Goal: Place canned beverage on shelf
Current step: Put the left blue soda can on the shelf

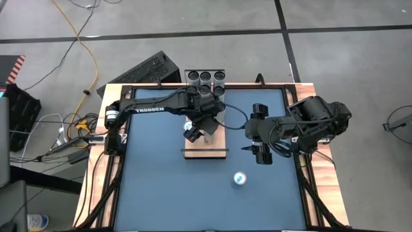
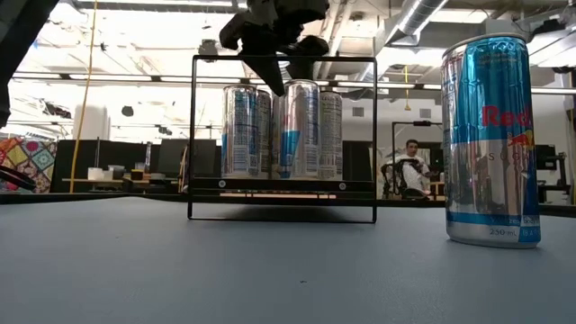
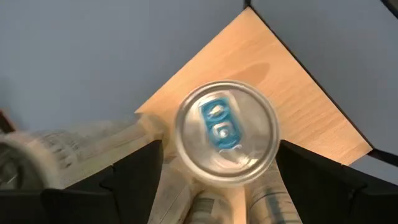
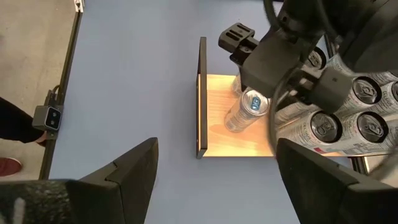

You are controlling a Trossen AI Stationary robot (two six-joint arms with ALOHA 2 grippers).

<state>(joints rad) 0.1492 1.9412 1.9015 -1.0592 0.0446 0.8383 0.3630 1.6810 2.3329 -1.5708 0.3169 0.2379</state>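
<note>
While the left tool (image 1: 205,124) hangs directly above a can (image 3: 225,132) standing upright on the shelf (image 1: 206,147), its two fingers (image 3: 127,180) stand apart on either side of the can's silver top, and whether they touch its sides cannot be told. That shelf is a light-wood board with a thin black rail at each short end, lying near the middle of the blue counter (image 1: 161,187), which is edged with wooden strips. Just beyond the shelf, at the counter's far edge, a pack of cans (image 1: 205,78) shows its dark round tops from above; from counter height these cans line up behind the black rail frame (image 2: 283,137). A second can (image 1: 240,178), blue and silver, stands alone on the counter nearer the front edge, well apart from the shelf, and looms tall at the right of the low view. The right tool (image 1: 262,151) waits beside the shelf on the counter's right half, its fingers (image 4: 121,180) spread wide with nothing between them. Around the counter lies a grey concrete floor marked with dark lines, with a yellow cable (image 1: 90,58) and a black wedge-shaped box on it. Across the room, under white ceiling pipes, a person (image 2: 410,165) sits at a distance.
</note>
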